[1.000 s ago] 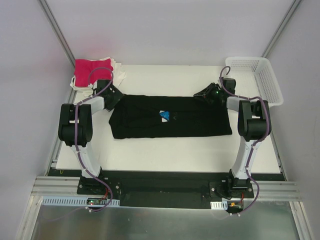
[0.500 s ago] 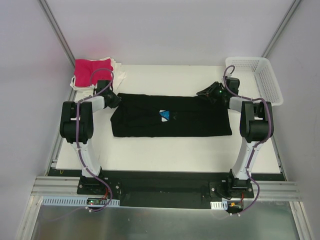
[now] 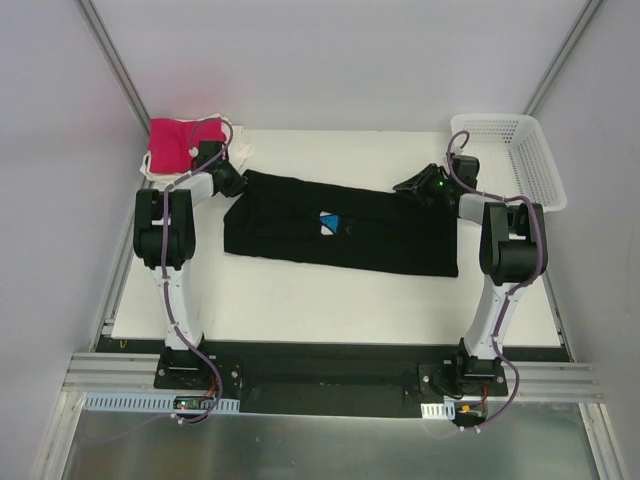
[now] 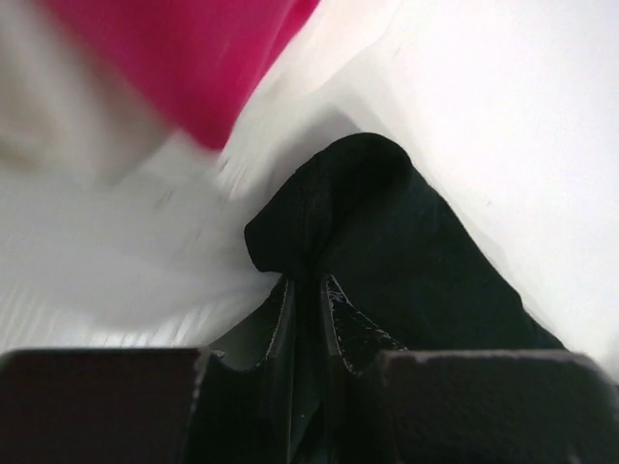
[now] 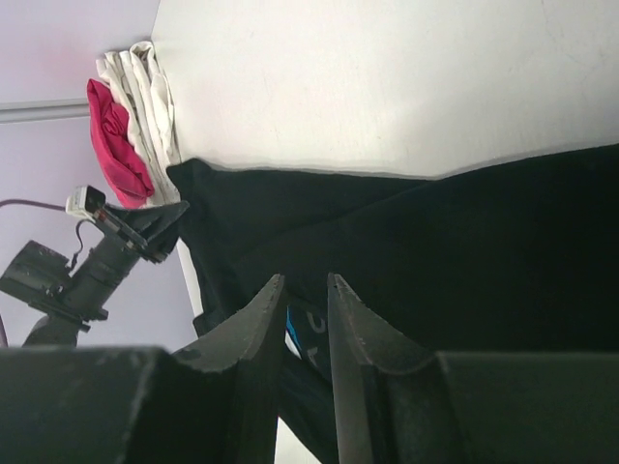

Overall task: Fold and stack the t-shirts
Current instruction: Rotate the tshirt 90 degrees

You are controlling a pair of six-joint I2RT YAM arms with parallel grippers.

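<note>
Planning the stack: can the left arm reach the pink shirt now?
Probably yes: the left pincer sits beside the pink shirt, nothing between, but it is shut on the black shirt and must release first.

No text, label, brand, number or sign could be read in any view. Only a small blue-and-white patch of print [image 3: 329, 223] was seen on the black t-shirt [image 3: 390, 245], and no lettering could be made out on it.
</note>
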